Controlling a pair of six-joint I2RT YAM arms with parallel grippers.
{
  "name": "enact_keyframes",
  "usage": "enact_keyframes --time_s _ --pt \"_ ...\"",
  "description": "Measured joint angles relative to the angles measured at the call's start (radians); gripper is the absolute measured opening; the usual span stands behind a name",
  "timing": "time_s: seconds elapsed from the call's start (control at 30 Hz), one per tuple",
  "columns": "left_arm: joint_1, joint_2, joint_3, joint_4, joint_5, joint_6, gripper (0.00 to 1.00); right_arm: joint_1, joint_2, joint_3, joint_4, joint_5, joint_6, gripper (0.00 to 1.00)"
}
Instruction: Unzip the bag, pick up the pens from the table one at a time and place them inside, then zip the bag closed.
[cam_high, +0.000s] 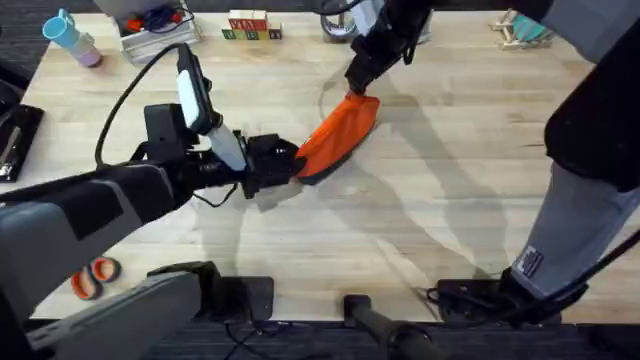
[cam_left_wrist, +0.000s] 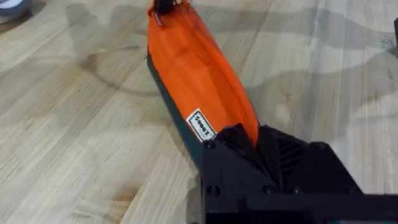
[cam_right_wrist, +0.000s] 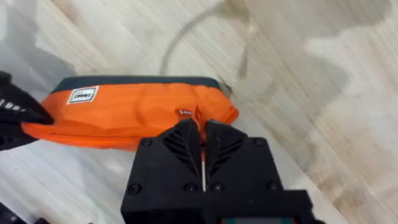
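Note:
The orange bag (cam_high: 335, 135) with a dark navy underside is held slantwise above the middle of the table (cam_high: 450, 170). My left gripper (cam_high: 293, 165) is shut on the bag's near end; in the left wrist view the bag (cam_left_wrist: 193, 68) stretches away from that gripper (cam_left_wrist: 252, 134). My right gripper (cam_high: 358, 88) is at the far end. The right wrist view shows that gripper (cam_right_wrist: 200, 124) shut on the small orange zipper pull at the end of the bag (cam_right_wrist: 130, 115). The zipper line looks shut along the top. The pens are out of view.
A blue cup (cam_high: 65, 35) and a tray of supplies (cam_high: 155, 25) stand at the back left. Letter blocks (cam_high: 250, 27) sit at the back middle, a small wooden chair (cam_high: 525, 30) at the back right. A pair of orange loops, like scissor handles, lies near the front left.

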Motion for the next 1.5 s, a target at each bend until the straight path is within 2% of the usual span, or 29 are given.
enact_keyframes --time_s 0.57,0.87,1.03,1.37,1.5 --pt "0.0 0.0 0.0 0.0 0.002 0.0 0.04 -0.09 0.001 0.0 0.076 -0.001 -0.004 0.031" --pt "0.0 0.0 0.0 -0.001 0.003 0.0 0.04 -0.121 0.085 0.0 0.109 -0.008 -0.004 0.031" --pt "0.0 0.0 0.0 0.0 0.002 0.0 0.04 -0.132 0.091 0.0 0.128 -0.029 -0.004 0.031" --pt "0.0 0.0 0.0 -0.008 0.004 0.0 0.04 -0.256 0.132 0.003 0.193 0.082 -0.008 0.029" --pt "0.0 0.0 0.0 -0.008 0.005 0.0 0.04 -0.266 0.132 0.003 0.19 0.092 -0.009 0.03"
